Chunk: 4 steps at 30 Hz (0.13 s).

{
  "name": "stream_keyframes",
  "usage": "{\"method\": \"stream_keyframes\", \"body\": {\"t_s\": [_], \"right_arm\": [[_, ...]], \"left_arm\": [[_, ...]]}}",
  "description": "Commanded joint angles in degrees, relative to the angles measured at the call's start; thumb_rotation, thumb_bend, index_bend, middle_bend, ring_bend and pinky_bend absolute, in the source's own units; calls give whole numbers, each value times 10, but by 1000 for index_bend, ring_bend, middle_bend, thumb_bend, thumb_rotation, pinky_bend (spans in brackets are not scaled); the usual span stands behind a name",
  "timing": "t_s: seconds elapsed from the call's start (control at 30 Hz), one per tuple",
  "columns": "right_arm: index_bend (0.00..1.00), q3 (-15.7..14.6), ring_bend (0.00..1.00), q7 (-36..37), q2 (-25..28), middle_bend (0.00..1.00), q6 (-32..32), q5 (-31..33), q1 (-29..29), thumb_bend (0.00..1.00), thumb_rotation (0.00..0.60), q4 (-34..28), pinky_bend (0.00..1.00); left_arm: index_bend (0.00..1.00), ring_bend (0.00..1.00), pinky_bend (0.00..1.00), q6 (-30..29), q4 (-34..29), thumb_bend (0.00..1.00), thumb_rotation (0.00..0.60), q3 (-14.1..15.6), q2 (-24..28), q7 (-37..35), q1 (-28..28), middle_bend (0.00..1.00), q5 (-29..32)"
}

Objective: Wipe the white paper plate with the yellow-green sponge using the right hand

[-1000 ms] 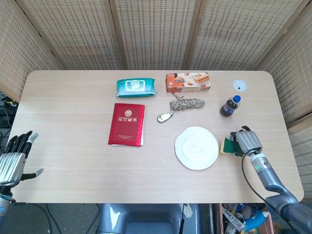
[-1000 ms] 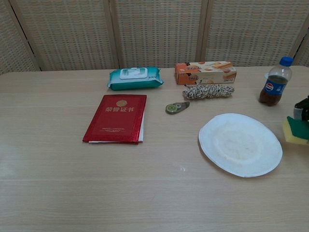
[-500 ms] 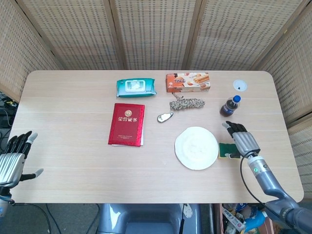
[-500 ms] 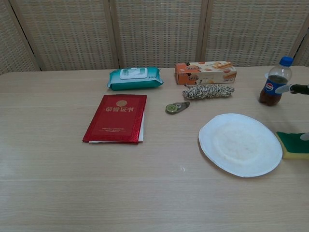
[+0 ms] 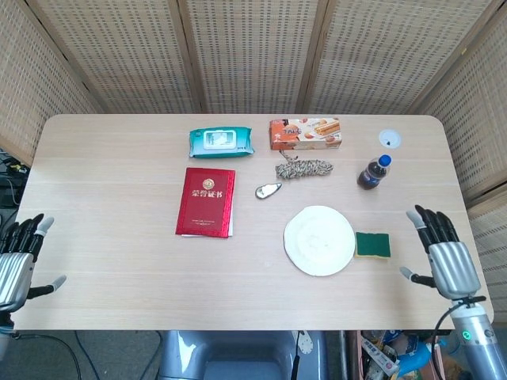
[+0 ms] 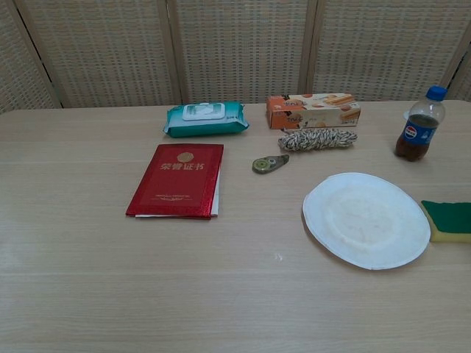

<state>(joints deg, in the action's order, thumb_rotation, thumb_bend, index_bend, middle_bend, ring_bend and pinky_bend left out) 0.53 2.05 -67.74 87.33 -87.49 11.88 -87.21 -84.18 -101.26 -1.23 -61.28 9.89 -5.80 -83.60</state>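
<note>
A: Where does the wipe stand?

B: By my reading, the sponge [image 5: 372, 245] is not in hand. It lies flat on the tabletop [image 5: 119, 261], green face up, just beside the right rim of the white paper plate [image 5: 319, 240], toward the right edge. In the chest view the yellow layer shows under the green.

A: And the right hand [image 5: 444, 253]?

B: It holds nothing, its fingers [image 5: 428, 222] are spread apart, and it sits off near the tabletop's right edge, well apart from the sponge. The chest view does not show it at all.

A: The left hand [image 5: 17, 263]?

B: It is at the left edge near the front corner, empty as well, with its fingers apart. It has no part in this task.

A: So which step is this?

B: I cannot tell from the plate whether it has been wiped; its surface looks plain white either way. If the wipe is still to do, the step in hand is the pick-up.

A: What does that call for?

B: The right hand has to come in toward the plate, settle over the sponge, and close on its long sides so the pad stays level. Then it carries the sponge onto the plate and rubs across it. The cola bottle [image 5: 373, 172] stands behind the sponge toward the far edge, so the hand should approach low from the right.
</note>
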Motion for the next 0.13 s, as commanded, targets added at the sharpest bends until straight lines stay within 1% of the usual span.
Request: {"method": "stream_keyframes", "body": {"t_s": [0.03,0.13], "right_arm": [[0,-9,0,-26,-6,0,34,-11,-33,0,600,-10,0],[0,-7,0,-45,-9,0,51,-10,-47,0,600,-13,0]], "left_arm": [[0,0,0,-7,-6,0,600,4,5,-2,5,0,-10],[0,0,0,-12,-6,0,600,7,8,-5,8,0,-18]]}}
